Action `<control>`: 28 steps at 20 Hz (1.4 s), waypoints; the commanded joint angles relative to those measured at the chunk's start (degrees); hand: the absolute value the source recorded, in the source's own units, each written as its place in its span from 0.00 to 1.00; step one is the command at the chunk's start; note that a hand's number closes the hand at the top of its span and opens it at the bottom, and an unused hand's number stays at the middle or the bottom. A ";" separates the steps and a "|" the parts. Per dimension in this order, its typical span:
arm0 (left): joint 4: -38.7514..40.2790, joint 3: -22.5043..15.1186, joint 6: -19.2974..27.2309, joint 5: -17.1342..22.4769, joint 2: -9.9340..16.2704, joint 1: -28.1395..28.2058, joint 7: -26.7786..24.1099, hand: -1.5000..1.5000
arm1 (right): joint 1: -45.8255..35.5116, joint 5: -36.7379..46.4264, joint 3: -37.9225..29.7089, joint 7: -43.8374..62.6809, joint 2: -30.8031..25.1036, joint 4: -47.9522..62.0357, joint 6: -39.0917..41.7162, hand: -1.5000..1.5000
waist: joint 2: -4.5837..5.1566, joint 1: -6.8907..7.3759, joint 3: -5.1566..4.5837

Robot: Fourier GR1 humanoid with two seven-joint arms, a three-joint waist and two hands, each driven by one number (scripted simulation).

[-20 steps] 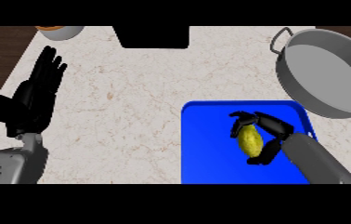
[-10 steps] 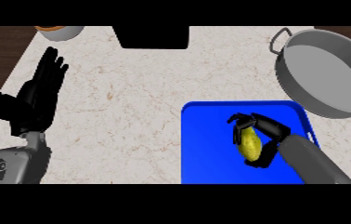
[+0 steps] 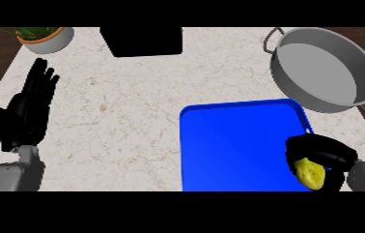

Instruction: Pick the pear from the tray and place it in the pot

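Note:
A yellow pear (image 3: 309, 173) shows at the lower right, over the right edge of the blue tray (image 3: 235, 145). My right hand (image 3: 322, 153) is shut on the pear, its black fingers curled over the fruit's top. The grey pot (image 3: 314, 67) with a side handle stands at the back right, beyond the tray, with nothing visible inside. My left hand (image 3: 30, 106) rests open at the left edge, fingers pointing up.
A potted plant (image 3: 44, 36) stands at the back left corner. A black box-like object (image 3: 141, 41) sits at the back middle. Pale marble counter (image 3: 121, 111) spreads between my left hand and the tray.
My right hand, with the pear in it, has drawn back toward the lower right, from the tray's middle to its right edge. The left hand has barely shifted.

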 commanded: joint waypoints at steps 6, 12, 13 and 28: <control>-3.00 1.65 1.02 0.07 0.46 2.33 0.82 0.50 | 16.12 -17.33 -15.89 -2.06 -14.82 -20.17 -6.11 1.00 | 0.23 -2.38 0.10; -5.28 1.68 -0.29 1.32 0.94 2.51 2.34 0.50 | 21.93 -34.89 -29.94 1.25 -18.17 -27.36 -4.24 1.00 | 0.58 -1.05 0.17; -4.92 0.62 -0.15 0.59 -0.17 3.98 1.36 0.50 | 22.32 -37.67 -32.50 2.88 -20.75 -28.64 -2.14 1.00 | 0.77 -0.38 0.15; 1.37 -1.78 -0.85 -1.97 -2.86 -7.59 4.09 0.50 | 12.93 -42.30 -41.89 18.00 -17.06 -18.46 6.86 1.00 | 1.98 4.26 0.38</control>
